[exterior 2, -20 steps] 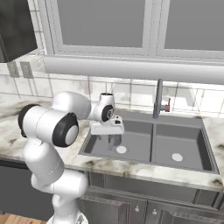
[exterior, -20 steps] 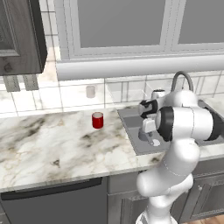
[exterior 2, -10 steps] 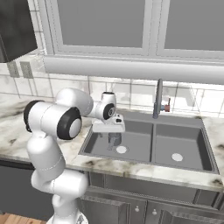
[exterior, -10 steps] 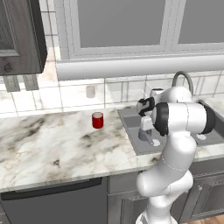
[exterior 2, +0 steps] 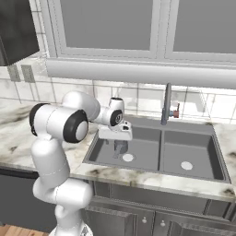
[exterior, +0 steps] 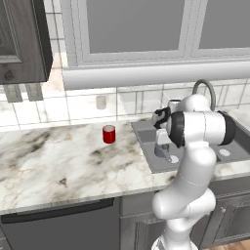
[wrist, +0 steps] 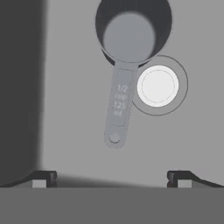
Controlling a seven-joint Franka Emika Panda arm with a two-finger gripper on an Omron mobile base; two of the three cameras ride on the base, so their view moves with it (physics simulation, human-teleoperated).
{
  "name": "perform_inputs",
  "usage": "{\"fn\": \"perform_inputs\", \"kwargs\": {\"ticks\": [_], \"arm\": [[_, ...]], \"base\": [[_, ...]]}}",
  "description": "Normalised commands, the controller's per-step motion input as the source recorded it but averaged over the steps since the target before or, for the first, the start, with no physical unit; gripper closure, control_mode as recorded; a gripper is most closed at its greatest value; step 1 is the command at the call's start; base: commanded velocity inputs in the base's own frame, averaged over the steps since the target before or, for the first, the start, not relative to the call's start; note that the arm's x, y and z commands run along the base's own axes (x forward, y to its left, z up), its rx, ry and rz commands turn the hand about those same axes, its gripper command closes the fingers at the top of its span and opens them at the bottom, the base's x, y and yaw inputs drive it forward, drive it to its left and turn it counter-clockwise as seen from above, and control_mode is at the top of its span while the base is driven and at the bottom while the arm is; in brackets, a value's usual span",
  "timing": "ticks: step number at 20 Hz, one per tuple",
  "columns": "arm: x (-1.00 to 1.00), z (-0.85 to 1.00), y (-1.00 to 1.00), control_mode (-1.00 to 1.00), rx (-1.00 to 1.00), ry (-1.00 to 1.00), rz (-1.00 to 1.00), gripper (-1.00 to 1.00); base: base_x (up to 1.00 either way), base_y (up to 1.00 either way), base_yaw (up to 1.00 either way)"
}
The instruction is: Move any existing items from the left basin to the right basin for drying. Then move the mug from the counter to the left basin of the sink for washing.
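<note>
marble counter (exterior: 58, 161) runs left of the grey sink (exterior 2: 203, 138), and the red mug (exterior: 109, 134) stands on it, well apart from my arm. i have the gripper (wrist: 111, 177) hanging over the left basin (wrist: 65, 109), fingers spread wide and holding nothing. the measuring cup (wrist: 131, 37) sits upright on the basin floor beyond the fingertips, its stick handle (wrist: 118, 107) pointing back toward them, just beside the pale drain disc (wrist: 157, 85). the right basin (exterior 2: 191, 150) lies nearer the tap (exterior 2: 166, 103).
</note>
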Motion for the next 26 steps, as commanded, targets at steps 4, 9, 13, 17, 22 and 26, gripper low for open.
{"fn": "perform_inputs", "kwargs": {"ticks": [4, 9, 13, 17, 22, 26], "arm": [[0.00, -0.18, 0.00, -1.00, 0.01, 0.00, -0.03, -1.00], [0.00, -0.18, 0.00, -1.00, 0.00, 0.00, -0.03, -1.00], [0.00, -0.16, 0.00, -1.00, 0.00, 0.00, -0.02, -1.00], [0.00, -0.11, 0.00, -1.00, 0.00, 0.00, 0.00, -1.00], [0.00, -0.14, 0.00, -1.00, 0.00, -0.03, 0.00, -1.00], [0.01, -0.20, 0.00, -1.00, 0.00, -0.01, 0.00, -1.00]], "base": [[0.00, 0.00, 0.00], [0.00, 0.00, 0.00], [0.00, 0.00, 0.00], [0.00, 0.00, 0.00], [0.00, 0.00, 0.00], [0.00, 0.00, 0.00]]}}
